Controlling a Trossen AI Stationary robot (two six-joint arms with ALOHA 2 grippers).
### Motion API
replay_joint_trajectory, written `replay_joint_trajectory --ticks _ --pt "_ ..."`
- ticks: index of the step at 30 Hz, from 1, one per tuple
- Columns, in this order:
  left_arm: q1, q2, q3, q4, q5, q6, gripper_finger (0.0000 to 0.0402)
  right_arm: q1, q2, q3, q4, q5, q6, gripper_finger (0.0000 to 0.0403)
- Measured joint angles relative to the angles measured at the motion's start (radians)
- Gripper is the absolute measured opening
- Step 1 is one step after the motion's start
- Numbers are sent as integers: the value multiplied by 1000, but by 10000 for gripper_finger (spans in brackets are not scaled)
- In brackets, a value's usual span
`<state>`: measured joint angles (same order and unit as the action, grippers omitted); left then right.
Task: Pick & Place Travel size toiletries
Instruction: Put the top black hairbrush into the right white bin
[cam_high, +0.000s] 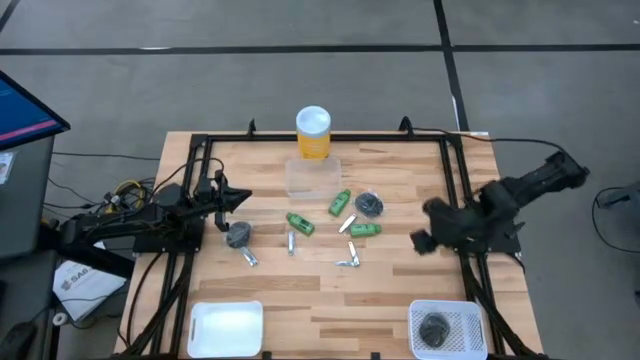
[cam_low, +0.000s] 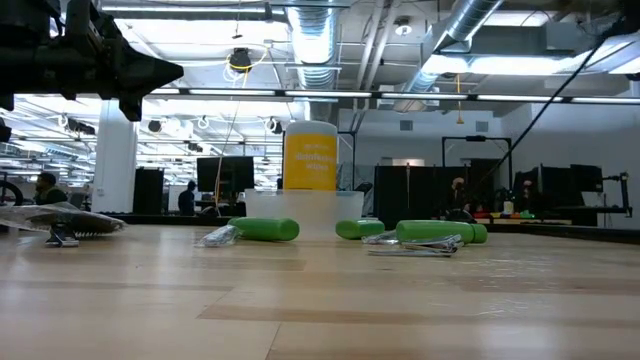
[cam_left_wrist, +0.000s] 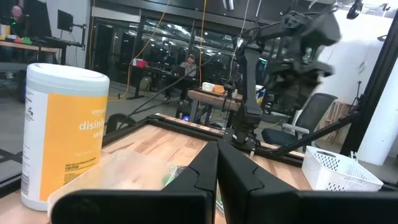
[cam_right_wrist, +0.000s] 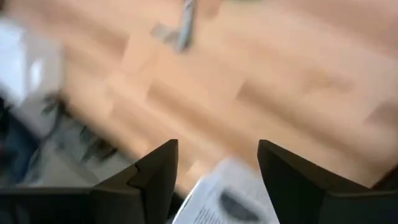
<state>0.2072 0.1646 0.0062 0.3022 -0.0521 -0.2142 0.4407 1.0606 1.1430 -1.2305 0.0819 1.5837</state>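
Hovering parted at the table's (cam_high: 400, 300) right edge, right pincer (cam_high: 425, 225); left pincer (cam_high: 238, 200) closed.

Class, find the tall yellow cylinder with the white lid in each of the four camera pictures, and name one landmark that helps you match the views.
High view: yellow cylinder at the table's far edge, centre.
Low view: it stands centre, behind the clear container.
Left wrist view: large at the left.
Right wrist view: not in it.
Shared landmark: the clear container directly in front of it.
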Motion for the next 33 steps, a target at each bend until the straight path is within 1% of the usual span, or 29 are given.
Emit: replay_joint_trajectory --ticks 3,6,8,10,13,18,20,22,24,27,30,33 --pt "0 0 0 0 0 0 2 -149 40 -9 -65 2 -67 214" --pt "0 0 0 0 0 0 2 -284 108 -10 -61 29 -147 214" --pt "0 0 0 0 0 0 2 -365 158 -10 -43 47 -167 214" --pt "0 0 0 0 0 0 2 -423 210 -10 -40 95 -186 214" --pt "0 0 0 1 0 0 2 -490 277 -10 -18 125 -272 214" --pt "0 0 0 2 0 0 2 -571 325 -12 108 128 -407 214" --pt "0 0 0 4 0 0 2 -597 309 -40 189 125 -448 214" --pt "0 0 0 5 0 0 2 -619 278 -102 285 92 -467 214" --pt "0 0 0 6 0 0 2 -634 239 -179 368 60 -468 215" --pt "0 0 0 7 0 0 2 -648 191 -299 477 50 -429 220" --pt "0 0 0 7 0 0 2 -662 187 -405 593 49 -372 234" --pt "0 0 0 7 -1 0 2 -670 211 -479 713 46 -323 249"
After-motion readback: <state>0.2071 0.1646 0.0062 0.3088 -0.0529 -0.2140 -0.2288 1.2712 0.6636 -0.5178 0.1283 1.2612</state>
